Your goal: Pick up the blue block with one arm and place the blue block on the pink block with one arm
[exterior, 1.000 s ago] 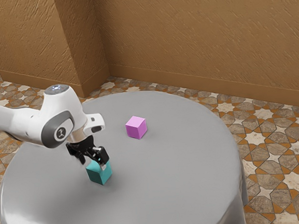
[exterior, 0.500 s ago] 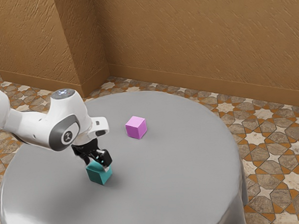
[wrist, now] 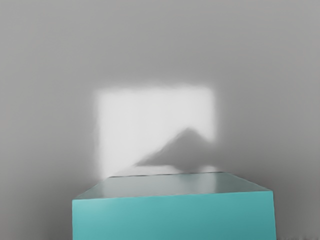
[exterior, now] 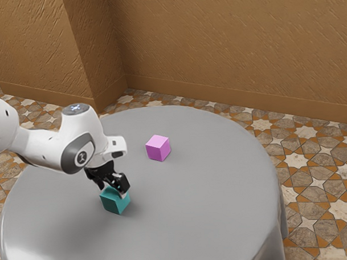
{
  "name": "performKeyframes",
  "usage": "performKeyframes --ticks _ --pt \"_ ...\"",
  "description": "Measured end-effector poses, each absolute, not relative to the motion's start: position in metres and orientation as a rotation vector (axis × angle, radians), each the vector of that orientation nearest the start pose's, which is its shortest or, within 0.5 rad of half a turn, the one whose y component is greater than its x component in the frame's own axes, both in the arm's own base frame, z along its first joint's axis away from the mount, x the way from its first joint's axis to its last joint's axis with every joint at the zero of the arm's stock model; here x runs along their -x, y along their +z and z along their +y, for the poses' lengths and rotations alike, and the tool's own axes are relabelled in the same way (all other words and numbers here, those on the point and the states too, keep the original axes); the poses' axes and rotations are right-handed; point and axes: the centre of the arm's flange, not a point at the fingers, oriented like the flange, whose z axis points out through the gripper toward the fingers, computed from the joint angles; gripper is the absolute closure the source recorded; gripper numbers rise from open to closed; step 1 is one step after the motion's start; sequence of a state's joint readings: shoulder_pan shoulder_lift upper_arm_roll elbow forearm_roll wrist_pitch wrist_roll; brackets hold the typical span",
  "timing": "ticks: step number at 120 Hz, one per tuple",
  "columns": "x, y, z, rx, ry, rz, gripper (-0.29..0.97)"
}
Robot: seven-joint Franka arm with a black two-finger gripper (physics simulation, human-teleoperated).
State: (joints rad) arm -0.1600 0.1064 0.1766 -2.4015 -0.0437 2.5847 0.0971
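— Where does your exterior camera sit?
— High at the arm's side and well back. It looks down and across the round grey table (exterior: 221,179) toward the brown wall (exterior: 227,42), so you get most of the tabletop, the pink block (exterior: 158,147) and the patterned floor tiles (exterior: 311,142).
— And your wrist camera?
— On the hand, behind the gripper (exterior: 114,188). It faces the tabletop from very close, with the blue block (wrist: 172,215) just under the hand.
— What do your two views share?
— That blue block and the patch of grey table around it
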Motion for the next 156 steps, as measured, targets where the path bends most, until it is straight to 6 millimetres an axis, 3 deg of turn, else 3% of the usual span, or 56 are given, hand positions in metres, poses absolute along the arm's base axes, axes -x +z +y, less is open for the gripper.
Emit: performKeyframes --ticks 42,76,98,110,127,139,156 --pt "-0.51 0.272 0.012 3.163 -0.111 0.025 0.12" --pt "-0.513 0.271 0.013 3.186 -0.089 -0.018 0.31" --pt "-0.534 0.302 0.015 3.202 -0.029 -0.036 0.37" --pt "-0.565 0.343 0.015 3.202 -0.054 -0.025 0.39" --pt "-0.637 0.396 0.023 3.171 -0.163 -0.028 0.41" --pt "-0.687 0.402 0.021 3.154 -0.219 -0.018 0.4" --pt "-0.72 0.392 0.011 3.17 -0.235 0.003 0.42"
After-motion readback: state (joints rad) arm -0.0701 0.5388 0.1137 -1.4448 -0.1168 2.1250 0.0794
